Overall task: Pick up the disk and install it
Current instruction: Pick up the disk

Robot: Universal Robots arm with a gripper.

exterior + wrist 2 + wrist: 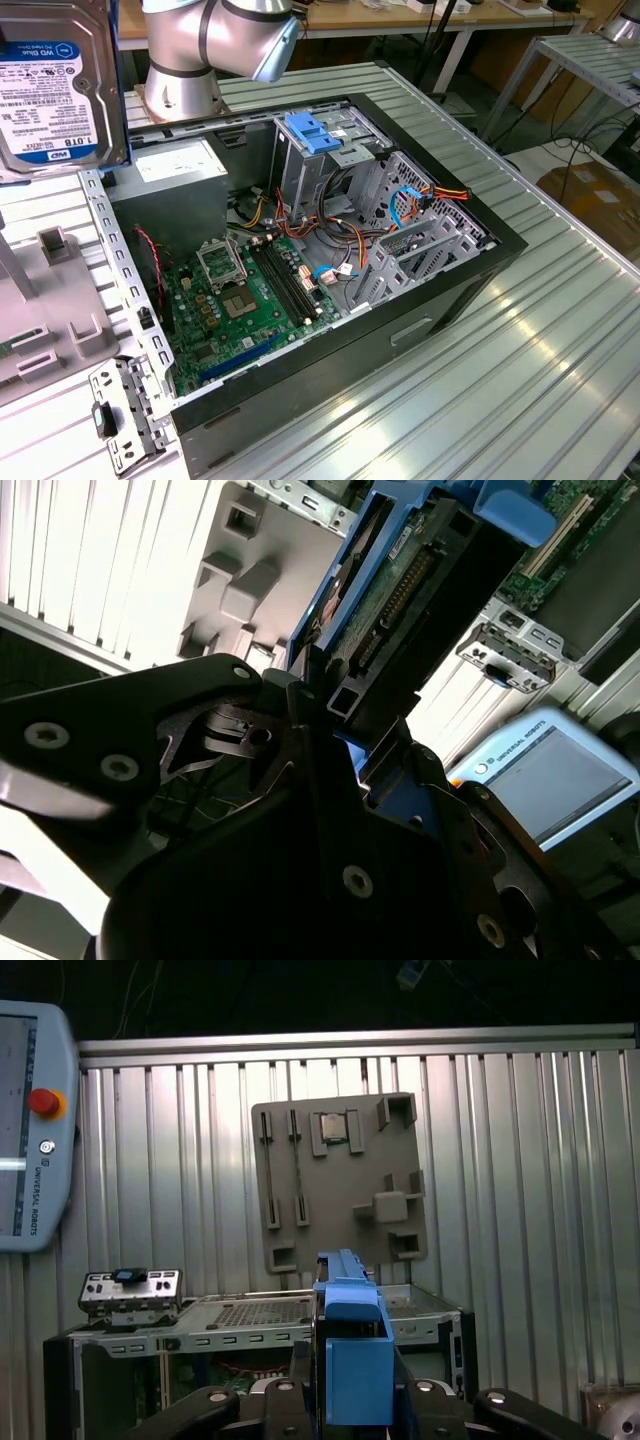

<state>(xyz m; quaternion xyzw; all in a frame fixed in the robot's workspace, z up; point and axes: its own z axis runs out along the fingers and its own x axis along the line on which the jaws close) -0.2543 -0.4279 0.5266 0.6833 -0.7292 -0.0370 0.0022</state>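
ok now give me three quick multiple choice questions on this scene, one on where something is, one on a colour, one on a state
1. Where is the disk?
A. slotted into a bay
B. held up in the gripper
C. lying on a grey tray

2. What colour is the handle atop the drive cage?
A. blue
B. red
C. yellow

3. How is the computer case?
A. on its side, panel shut
B. standing upright, shut
C. lying on its side, open

Answers:
1 B, the first wrist view shows its blue rail clamped in the gripper.
2 A, it reads blue in the exterior view.
3 C, the motherboard lies exposed.
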